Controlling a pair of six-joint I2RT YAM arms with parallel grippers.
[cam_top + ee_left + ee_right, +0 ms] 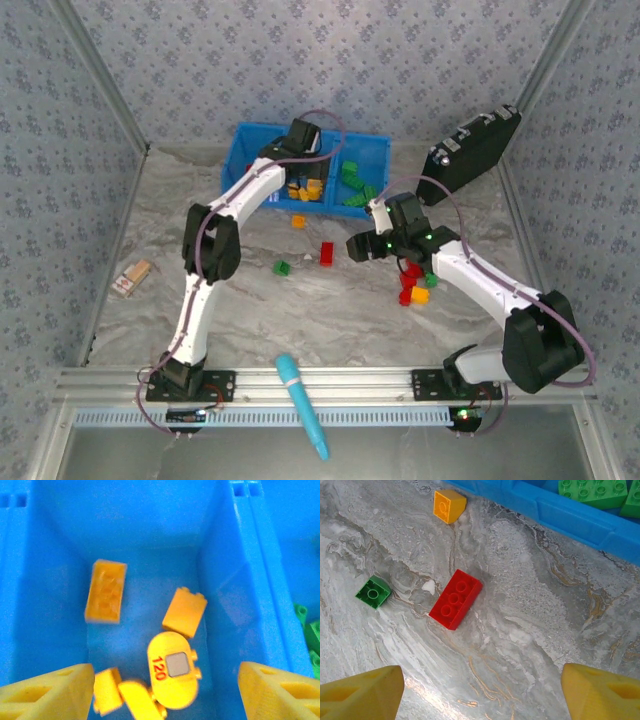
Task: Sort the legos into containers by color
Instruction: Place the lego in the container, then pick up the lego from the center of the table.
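Left claw (165, 692) spread and cropped, legos (105, 597) blurred

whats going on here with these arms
Two robot arms are sorting bricks by color into a blue bin. The left gripper is open above the yellow bricks in it. The right gripper, open too, hovers over a red brick on the table, with a green brick and an orange brick loose nearby.

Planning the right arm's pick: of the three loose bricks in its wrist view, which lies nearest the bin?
The orange-yellow brick, just off the blue bin; the red brick and green brick lie farther out.
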